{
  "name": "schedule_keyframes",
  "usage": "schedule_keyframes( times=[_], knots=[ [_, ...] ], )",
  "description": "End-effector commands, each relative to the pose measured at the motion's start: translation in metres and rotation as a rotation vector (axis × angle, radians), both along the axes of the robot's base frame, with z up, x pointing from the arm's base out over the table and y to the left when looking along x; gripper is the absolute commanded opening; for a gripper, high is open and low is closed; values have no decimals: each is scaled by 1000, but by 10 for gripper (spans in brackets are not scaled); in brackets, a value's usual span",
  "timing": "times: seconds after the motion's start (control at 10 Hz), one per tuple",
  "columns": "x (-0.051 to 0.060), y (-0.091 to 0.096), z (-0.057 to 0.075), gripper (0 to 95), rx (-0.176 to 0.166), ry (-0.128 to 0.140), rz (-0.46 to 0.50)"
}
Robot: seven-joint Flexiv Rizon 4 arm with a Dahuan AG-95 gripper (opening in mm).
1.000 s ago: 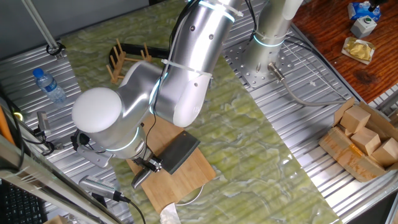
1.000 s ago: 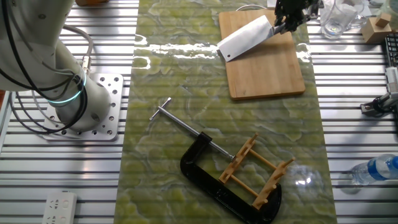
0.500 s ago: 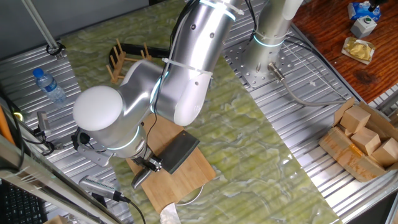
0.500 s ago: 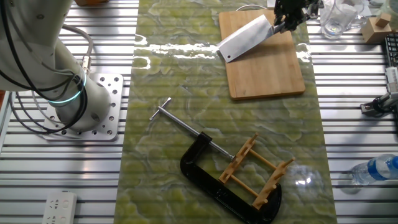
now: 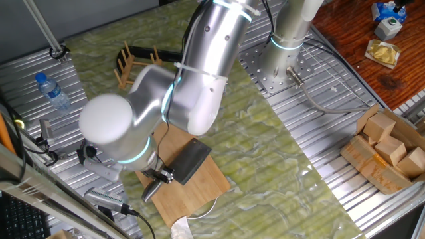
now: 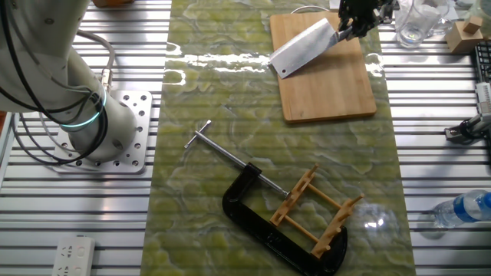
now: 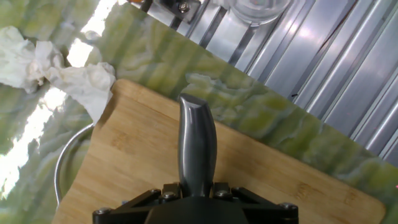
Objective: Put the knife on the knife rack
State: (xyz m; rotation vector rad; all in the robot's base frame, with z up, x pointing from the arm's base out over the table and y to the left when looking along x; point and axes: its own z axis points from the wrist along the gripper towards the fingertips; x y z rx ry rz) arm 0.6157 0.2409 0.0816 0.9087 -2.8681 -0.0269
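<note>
Carrying the knife [image 6: 301,47] across the bench [image 6: 199,84] to the knife rack [image 6: 318,211] is the step in hand, I judge; the fingers [image 6: 354,23] are closed on its slim handle, the broad blade out over the bamboo cutting board [image 6: 326,80], seemingly just clear of it. The rack sits well apart at the far end of the green mat, gripped in a black C-clamp [image 6: 265,218]. Doing this well means lifting higher first, keeping the blade level, then turning it edge-down to slot between two rows of pegs, clear of the clamp's bar. As for containers, a crate [image 5: 388,156] holds wooden blocks; a glass [image 6: 414,21] looks empty; a water bottle [image 5: 53,91] stands capped.
</note>
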Motion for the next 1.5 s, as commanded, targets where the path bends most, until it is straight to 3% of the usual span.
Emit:
schedule_keyframes(
  times=[0.1,0.5,0.8,1.5],
  knots=[
    [0,0,1,0,-35,-4,34],
    [0,-1,0,0,-39,-4,64],
    [-1,-1,1,0,-49,3,137],
    [-1,-1,1,0,-33,5,313]
  ],
)
